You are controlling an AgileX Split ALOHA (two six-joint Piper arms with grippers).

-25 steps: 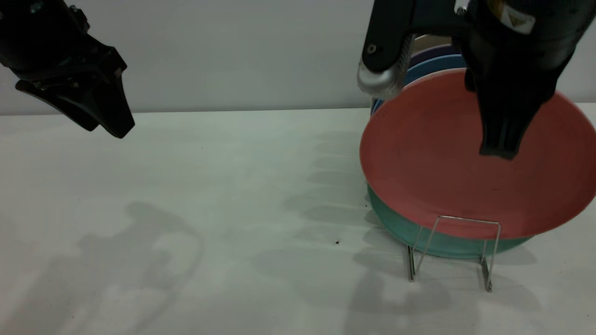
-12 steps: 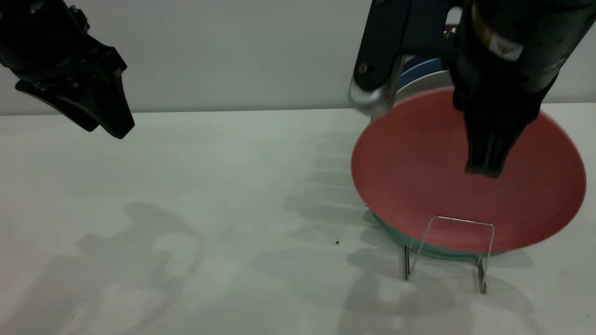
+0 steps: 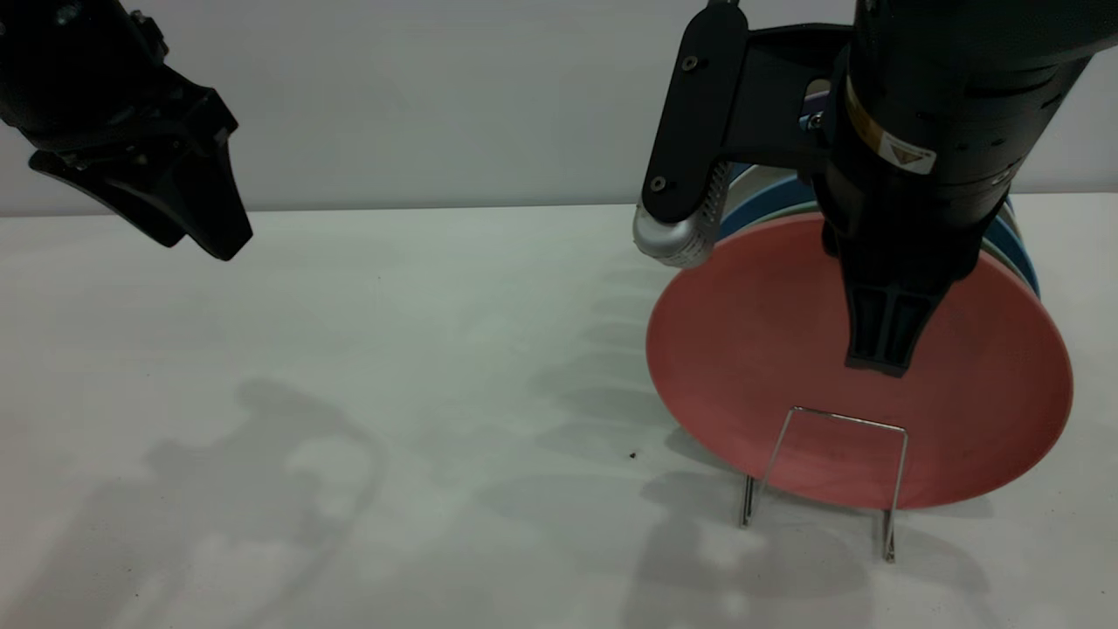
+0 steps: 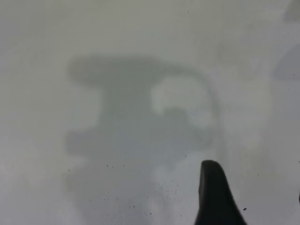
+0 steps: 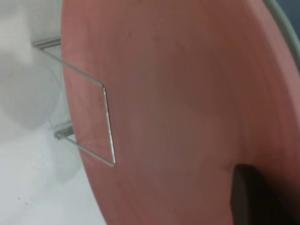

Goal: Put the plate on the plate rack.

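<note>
The right gripper (image 3: pixel 882 345) comes down from above at the right side of the table (image 3: pixel 419 349), its fingers closed on the upper edge of the plate (image 3: pixel 769 384), one dark finger (image 3: pixel 884 332) lying flat across the salmon-pink face (the opposite finger is behind the plate and cannot be seen). The plate stands nearly upright, tilted back a little, directly behind the foremost squared loop of the plate rack (image 3: pixel 825 472); its lower edge sits down near the rack's base, though whether it rests on the wire or the table cannot be told. In the right wrist view the same wire loop (image 5: pixel 93 122) crosses just in front of the plate's face (image 5: pixel 178 93), with the finger (image 5: pixel 248 197) pressed on the rim side. Behind the pink plate, blue plates (image 3: pixel 1017 253) show as thin arcs along its upper edge, packed close together, so little room remains behind it. To the plate's left and in front of the rack the tabletop lies open, marked only by shadows and a small dark speck (image 3: pixel 632 454). The left gripper (image 3: pixel 205 218) hangs well apart at the far left, above the table, holding nothing; how wide its fingers stand cannot be told, and its wrist view shows one dark fingertip (image 4: pixel 213 197) over bare table.
</note>
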